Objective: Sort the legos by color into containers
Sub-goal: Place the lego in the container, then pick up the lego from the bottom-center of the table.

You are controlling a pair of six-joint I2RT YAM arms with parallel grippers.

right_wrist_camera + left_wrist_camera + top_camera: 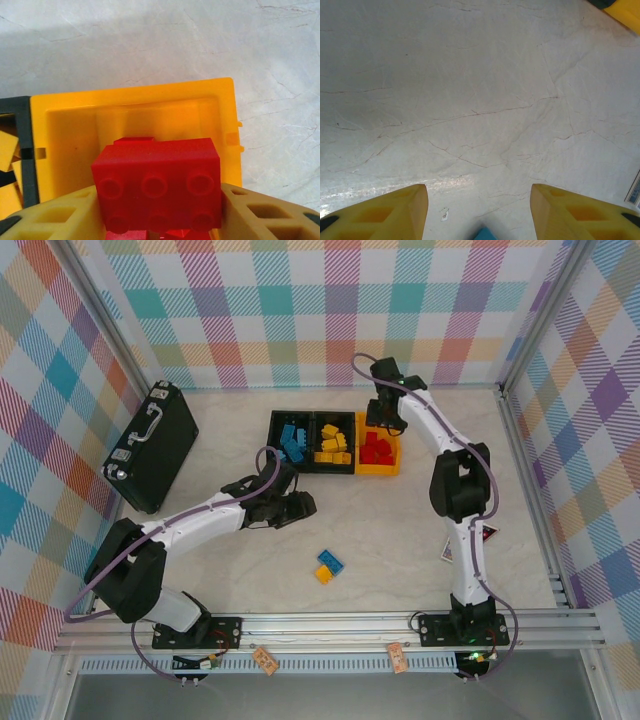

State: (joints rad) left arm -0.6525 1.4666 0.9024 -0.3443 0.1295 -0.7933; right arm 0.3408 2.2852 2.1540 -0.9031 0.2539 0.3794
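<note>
Job in hand: I think the red brick (157, 180) was about to be dropped in with the other reds.
Right end effector (160, 200): it was grasping the red brick by two sides, with the studs facing the wrist camera.
Where the red brick was: up in the air over the yellow-orange bin (60, 135), not lying in it yet.
Yellow-orange bin: it stood at the 3 o'clock end of the row, with red legos (375, 450) inside.
Other bins: the middle black bin (333, 414) had yellow legos (333, 445), and the black bin at 9 o'clock (273, 440) had blue legos (293, 440).
Left end effector (479, 192): released, with its fingers wide apart over bare tabletop (470, 100) and nothing gripped between the tips.
Left to sort: a blue brick (330, 561) and a yellow-orange brick (324, 574) lay touching each other, at 6 o'clock from the bins.
How to do it well: the brick needed to stay over the middle of the bin, away from the wall next to the yellow legos. It needed to go low before the fingers let go, so it would not bounce out. The fingers needed to open slowly, then lift straight up.
Watch out: reds already lay under it, so a brick dropped from high up could roll over the rim.
</note>
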